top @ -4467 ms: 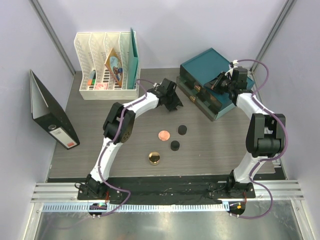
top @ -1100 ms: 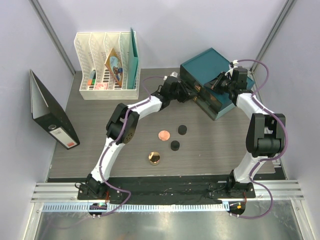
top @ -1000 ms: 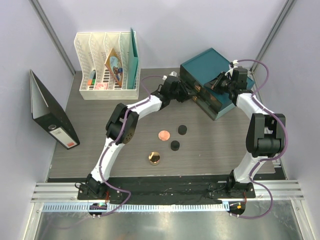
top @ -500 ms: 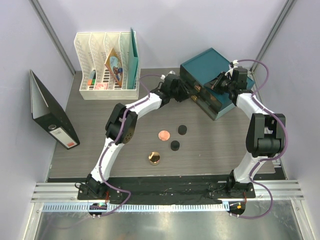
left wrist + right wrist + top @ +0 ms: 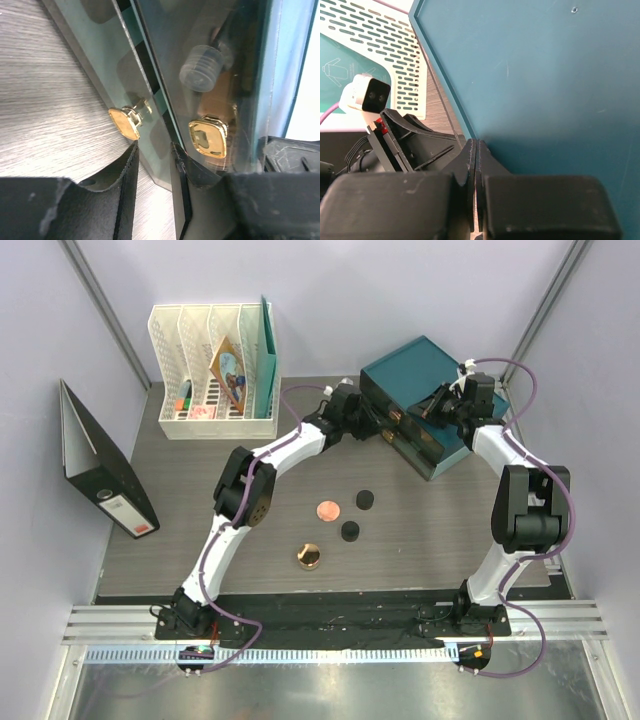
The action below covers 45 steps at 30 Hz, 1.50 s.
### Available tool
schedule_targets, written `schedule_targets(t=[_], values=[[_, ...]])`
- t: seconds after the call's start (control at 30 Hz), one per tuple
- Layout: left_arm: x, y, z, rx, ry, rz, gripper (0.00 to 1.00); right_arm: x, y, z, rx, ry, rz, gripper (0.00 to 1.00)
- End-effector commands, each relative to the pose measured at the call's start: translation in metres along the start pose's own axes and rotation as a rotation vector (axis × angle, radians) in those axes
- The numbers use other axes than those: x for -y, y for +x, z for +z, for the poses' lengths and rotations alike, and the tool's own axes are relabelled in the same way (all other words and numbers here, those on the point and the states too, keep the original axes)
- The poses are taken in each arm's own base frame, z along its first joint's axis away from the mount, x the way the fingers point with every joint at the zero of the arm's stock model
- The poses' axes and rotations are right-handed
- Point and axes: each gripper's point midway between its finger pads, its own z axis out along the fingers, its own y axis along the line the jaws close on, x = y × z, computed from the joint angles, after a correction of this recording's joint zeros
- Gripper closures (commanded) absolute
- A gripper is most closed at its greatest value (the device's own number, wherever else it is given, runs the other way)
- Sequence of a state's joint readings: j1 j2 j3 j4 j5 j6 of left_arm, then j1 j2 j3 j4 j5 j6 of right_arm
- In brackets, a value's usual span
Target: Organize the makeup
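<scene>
The left end effector (image 5: 154, 147) is parted at the lower drawer front (image 5: 100, 60) of the teal box (image 5: 415, 368). The right end effector (image 5: 476, 146), clenched empty, presses the box's top. The coral compact (image 5: 327, 510), two black pots (image 5: 365, 501) and gold jar (image 5: 308, 556) sit mid-tabletop (image 5: 190, 530).

We are holding our two black fingers (image 5: 128, 190) apart before the lower corner of a tinted glass drawer front (image 5: 100, 55). One gold knob (image 5: 125, 123) is showing on it, another gold knob (image 5: 207, 139) alongside, a clear ribbed cap (image 5: 201, 71) sitting behind the glass, grey bench (image 5: 45, 110) lying left
</scene>
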State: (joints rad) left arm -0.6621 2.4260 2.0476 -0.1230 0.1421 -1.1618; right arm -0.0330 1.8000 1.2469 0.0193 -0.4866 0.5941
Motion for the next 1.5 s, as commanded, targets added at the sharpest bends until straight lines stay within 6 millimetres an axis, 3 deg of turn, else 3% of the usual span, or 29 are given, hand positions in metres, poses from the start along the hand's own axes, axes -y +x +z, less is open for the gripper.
schedule_targets(t=[0.0,0.47,0.93,1.17,1.47], values=[[0.006,0.000,-0.001,0.006,0.008,0.040,0.70,0.114,0.134,-0.015,-0.390,0.397,0.154,0.98],[-0.013,0.013,0.012,-0.028,-0.050,0.017,0.67,0.115,0.136,-0.015,-0.396,0.400,0.156,0.98],[0.003,0.011,0.015,-0.015,0.011,0.027,0.66,0.116,0.138,-0.016,-0.400,0.404,0.156,0.98],[-0.011,0.016,0.023,-0.030,-0.038,0.000,0.57,0.116,0.137,-0.015,-0.400,0.402,0.156,0.98],[-0.008,0.015,0.029,-0.024,-0.055,0.003,0.58,0.117,0.138,-0.015,-0.401,0.405,0.158,0.98]])
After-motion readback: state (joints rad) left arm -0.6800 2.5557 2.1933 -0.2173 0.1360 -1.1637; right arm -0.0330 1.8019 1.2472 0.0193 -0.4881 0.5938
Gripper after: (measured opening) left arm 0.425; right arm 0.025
